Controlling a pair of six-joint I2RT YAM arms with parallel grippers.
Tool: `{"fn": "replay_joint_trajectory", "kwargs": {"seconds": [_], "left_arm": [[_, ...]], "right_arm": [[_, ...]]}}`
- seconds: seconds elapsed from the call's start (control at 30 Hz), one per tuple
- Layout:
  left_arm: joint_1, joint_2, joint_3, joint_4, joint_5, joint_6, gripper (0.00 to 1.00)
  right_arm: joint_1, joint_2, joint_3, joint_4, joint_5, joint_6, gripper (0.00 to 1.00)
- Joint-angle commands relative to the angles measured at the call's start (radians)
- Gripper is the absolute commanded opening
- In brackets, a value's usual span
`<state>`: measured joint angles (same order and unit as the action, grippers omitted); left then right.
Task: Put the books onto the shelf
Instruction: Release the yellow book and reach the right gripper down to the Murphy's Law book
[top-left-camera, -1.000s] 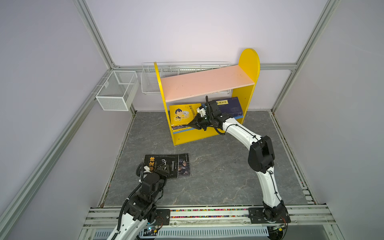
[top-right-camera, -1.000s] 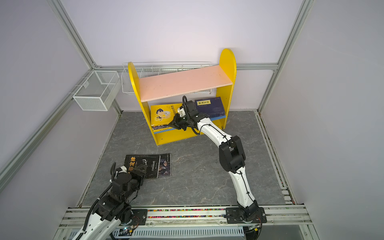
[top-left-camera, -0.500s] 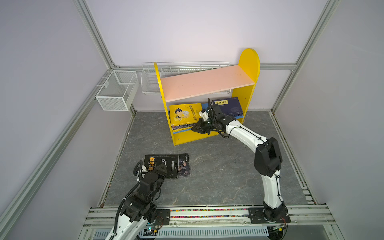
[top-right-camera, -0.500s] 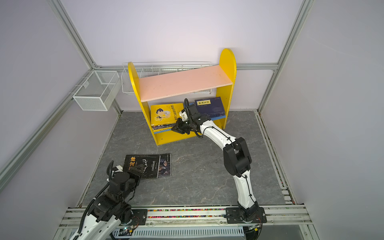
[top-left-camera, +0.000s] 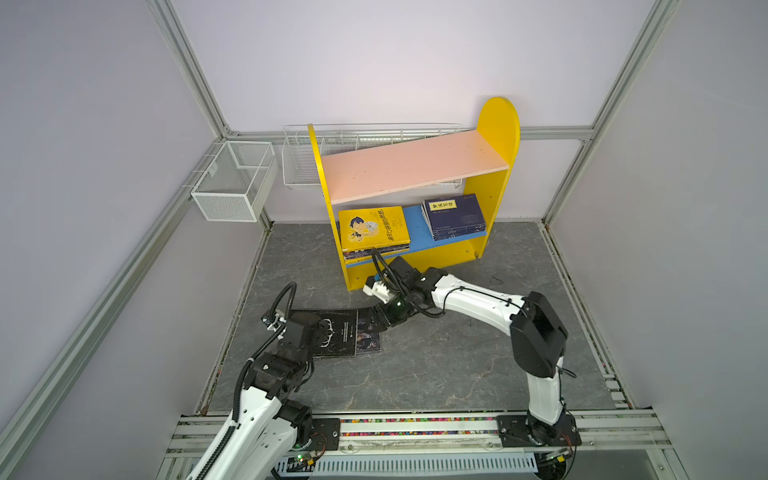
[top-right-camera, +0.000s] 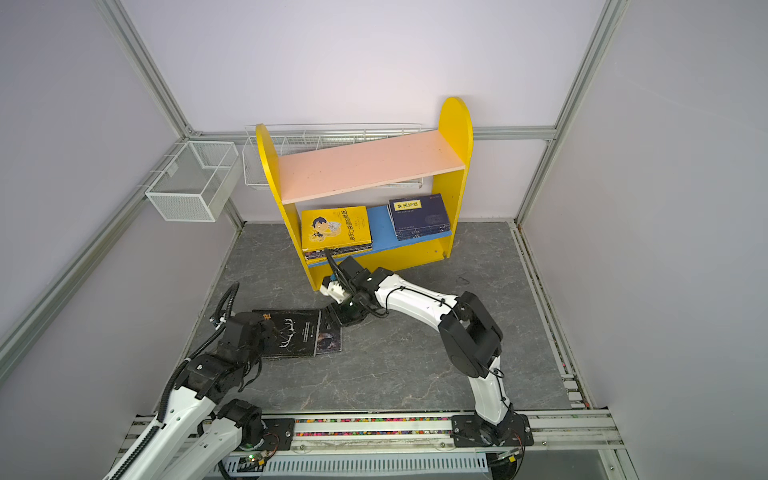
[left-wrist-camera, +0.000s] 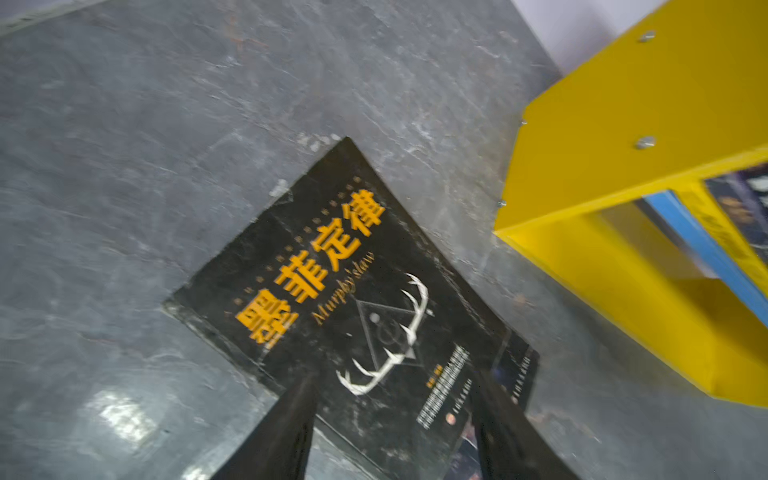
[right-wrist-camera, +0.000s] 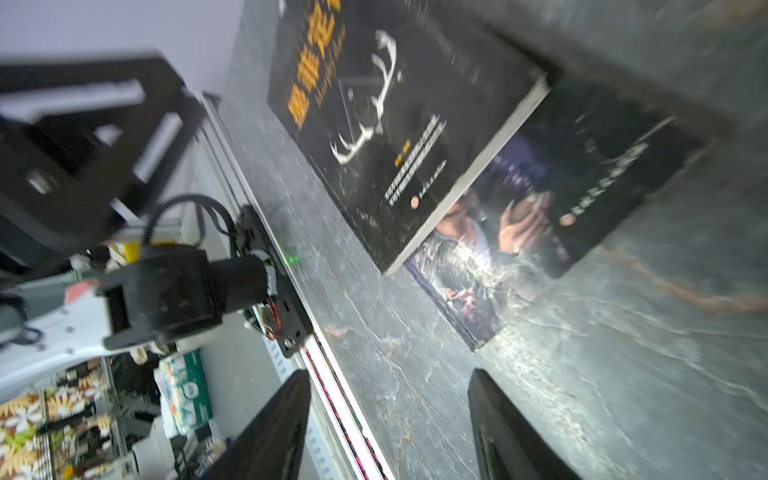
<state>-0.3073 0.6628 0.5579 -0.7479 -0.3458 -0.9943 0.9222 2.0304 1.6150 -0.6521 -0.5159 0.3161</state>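
2 books not yet shelved. They lie stacked flat on the counter (top-left-camera: 436, 365) in front of the shelf (top-left-camera: 496, 124), on the yellow cartoon book's (top-left-camera: 372, 228) side. The black antler book (top-left-camera: 336, 336) is on top, and a darker book (top-left-camera: 369, 338) under it shows 1 strip.

The stack's long axis runs roughly parallel to the shelf front.

- **Left fingers** (left-wrist-camera: 291, 424): released, spread over the black cover.
- **Right fingers** (right-wrist-camera: 282, 428): released and empty, near the exposed strip and pointing at it.

My read: the right arm is nearer the lower book, and the left arm has the top 1.
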Motion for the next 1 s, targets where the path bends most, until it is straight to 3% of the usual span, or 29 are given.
{"fn": "replay_joint_trajectory", "kwargs": {"seconds": [0.0, 0.1, 0.17, 0.27, 0.4, 0.57, 0.7, 0.97], "left_arm": [[0.182, 0.004, 0.000, -0.008, 0.122, 0.141, 0.61], [0.374, 0.030, -0.017, 0.012, 0.222, 0.214, 0.62], [0.452, 0.083, -0.025, 0.050, 0.282, 0.247, 0.64], [0.511, 0.242, -0.029, 0.135, 0.365, 0.254, 0.66], [0.530, 0.423, -0.009, 0.193, 0.364, 0.225, 0.66], [0.529, 0.550, 0.026, 0.221, 0.403, 0.272, 0.63], [0.499, 0.577, -0.077, 0.376, 0.557, 0.233, 0.60], [0.189, 0.536, -0.195, 0.510, 0.562, 0.049, 0.60]], "right_arm": [[0.021, 0.052, 0.068, -0.119, 0.004, -0.118, 0.65], [0.022, 0.051, 0.068, -0.123, 0.011, -0.134, 0.66], [0.022, 0.043, 0.057, -0.120, 0.017, -0.142, 0.68], [0.017, 0.033, 0.041, -0.115, 0.020, -0.143, 0.72], [-0.001, 0.001, 0.005, -0.090, 0.012, -0.135, 0.74], [-0.053, -0.052, -0.070, -0.042, -0.028, -0.114, 0.74], [-0.074, -0.063, -0.110, -0.014, -0.045, -0.101, 0.74], [-0.127, -0.020, -0.139, 0.079, -0.078, 0.027, 0.74]]}}
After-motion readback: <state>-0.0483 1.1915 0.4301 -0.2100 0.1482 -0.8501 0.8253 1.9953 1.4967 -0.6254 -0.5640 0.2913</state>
